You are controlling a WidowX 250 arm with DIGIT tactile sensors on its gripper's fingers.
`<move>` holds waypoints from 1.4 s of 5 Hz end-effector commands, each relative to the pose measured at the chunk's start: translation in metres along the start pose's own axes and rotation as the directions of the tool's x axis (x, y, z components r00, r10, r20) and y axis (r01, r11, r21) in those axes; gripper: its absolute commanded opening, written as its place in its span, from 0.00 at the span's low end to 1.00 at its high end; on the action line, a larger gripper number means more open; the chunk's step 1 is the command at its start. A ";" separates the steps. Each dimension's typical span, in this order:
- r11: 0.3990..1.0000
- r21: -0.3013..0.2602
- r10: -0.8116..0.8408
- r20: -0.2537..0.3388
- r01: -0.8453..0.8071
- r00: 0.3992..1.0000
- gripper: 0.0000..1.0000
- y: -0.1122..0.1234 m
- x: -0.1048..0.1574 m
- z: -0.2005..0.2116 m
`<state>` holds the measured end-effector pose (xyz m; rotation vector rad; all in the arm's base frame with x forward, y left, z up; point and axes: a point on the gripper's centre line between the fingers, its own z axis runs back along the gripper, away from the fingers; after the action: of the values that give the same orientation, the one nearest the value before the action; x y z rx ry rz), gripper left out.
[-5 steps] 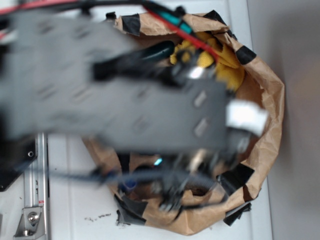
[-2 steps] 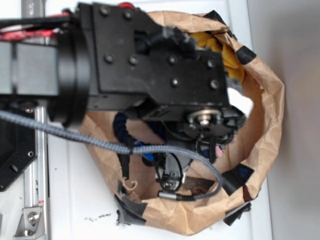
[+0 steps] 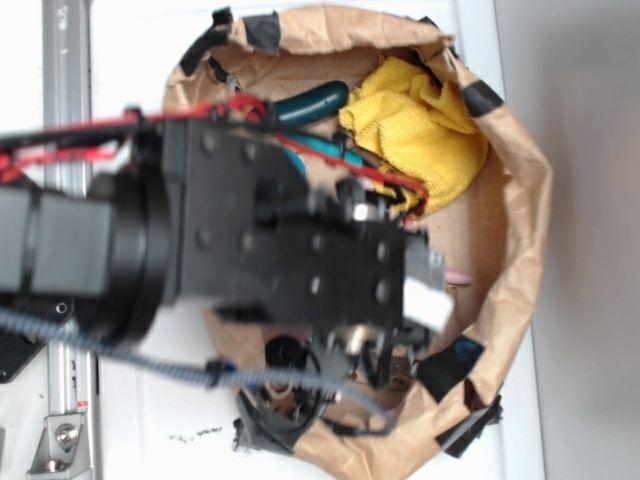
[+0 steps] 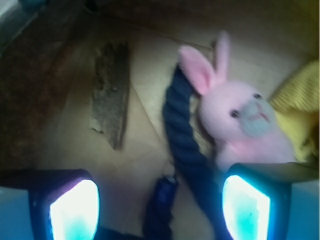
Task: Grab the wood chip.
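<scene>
Above the wood chip (image 4: 111,90), gripper (image 4: 160,207) spread, empty.

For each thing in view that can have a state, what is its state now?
gripper: open, holding nothing, above the bag floor
wood chip: lying flat, not touched
pink bunny: lying beside the blue rope, free
blue rope: lying between the fingers' line, loose
yellow cloth: crumpled at the bag wall
paper bag: open, rim rolled and taped
</scene>
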<state>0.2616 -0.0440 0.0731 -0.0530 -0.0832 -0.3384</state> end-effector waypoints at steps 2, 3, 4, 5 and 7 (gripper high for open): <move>0.997 0.014 -0.071 0.085 0.070 0.994 1.00 -0.028 0.029 -0.025; 0.997 -0.028 -0.063 0.101 0.066 0.993 1.00 -0.021 0.032 -0.033; 0.995 -0.035 -0.090 0.108 0.095 0.990 1.00 -0.016 0.036 -0.042; 0.998 0.055 -0.011 0.064 0.007 0.998 1.00 0.002 0.034 -0.043; 0.971 0.156 0.177 0.052 -0.183 0.983 1.00 0.053 0.020 -0.009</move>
<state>0.2872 -0.0026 0.0378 0.0824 -0.0434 -0.1652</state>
